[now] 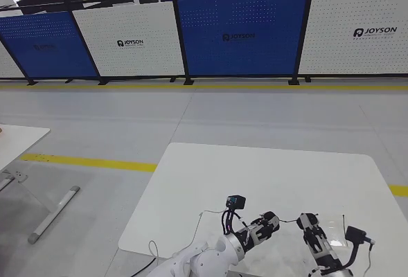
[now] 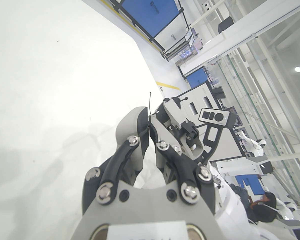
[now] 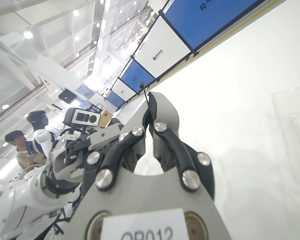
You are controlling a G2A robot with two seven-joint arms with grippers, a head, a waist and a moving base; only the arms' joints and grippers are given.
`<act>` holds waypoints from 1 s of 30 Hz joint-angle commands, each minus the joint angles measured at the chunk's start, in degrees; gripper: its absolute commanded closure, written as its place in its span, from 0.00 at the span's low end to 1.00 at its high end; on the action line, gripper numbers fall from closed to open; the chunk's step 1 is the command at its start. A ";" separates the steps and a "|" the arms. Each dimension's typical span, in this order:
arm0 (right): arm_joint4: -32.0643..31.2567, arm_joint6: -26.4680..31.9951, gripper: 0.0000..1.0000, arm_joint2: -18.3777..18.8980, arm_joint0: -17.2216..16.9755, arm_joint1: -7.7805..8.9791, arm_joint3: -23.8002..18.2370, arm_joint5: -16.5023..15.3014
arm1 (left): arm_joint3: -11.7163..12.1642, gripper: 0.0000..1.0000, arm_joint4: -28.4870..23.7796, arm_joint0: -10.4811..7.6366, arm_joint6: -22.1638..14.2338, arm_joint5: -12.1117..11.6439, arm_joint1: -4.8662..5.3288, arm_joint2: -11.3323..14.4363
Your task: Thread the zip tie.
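Pressed together on a thin end of the zip tie (image 2: 150, 100), the fingers of the left gripper (image 2: 149, 117) are seen above the worktop (image 2: 52, 63), close to its near edge. Just beyond, the head end (image 3: 141, 84) is pinched between the closed fingers of the right gripper (image 3: 149, 106). The two ends are kept apart. Both are judged secured, while insertion through the head and pulling tight are not yet done.

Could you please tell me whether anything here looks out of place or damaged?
Nothing stands out: the left gripper and right gripper each pinch a thin black zip tie end over the white table; nothing looks spilled or broken.
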 commanded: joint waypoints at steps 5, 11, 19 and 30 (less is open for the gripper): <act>-0.13 -0.76 1.00 0.60 -0.79 -0.17 -0.57 -0.88 | 0.00 1.00 0.00 0.00 0.00 0.00 0.00 0.00; -0.27 -0.59 1.00 1.10 -1.27 -0.31 -0.90 -1.02 | 0.00 1.00 0.00 0.00 0.00 0.00 0.00 0.00; -0.90 0.14 1.00 0.62 -0.40 -0.70 -0.35 -0.31 | 0.00 1.00 0.00 0.00 0.00 0.00 0.00 0.00; -0.90 -0.22 1.00 1.50 -1.17 -0.98 -0.55 -1.32 | 0.00 1.00 0.00 0.00 0.00 0.00 0.00 0.00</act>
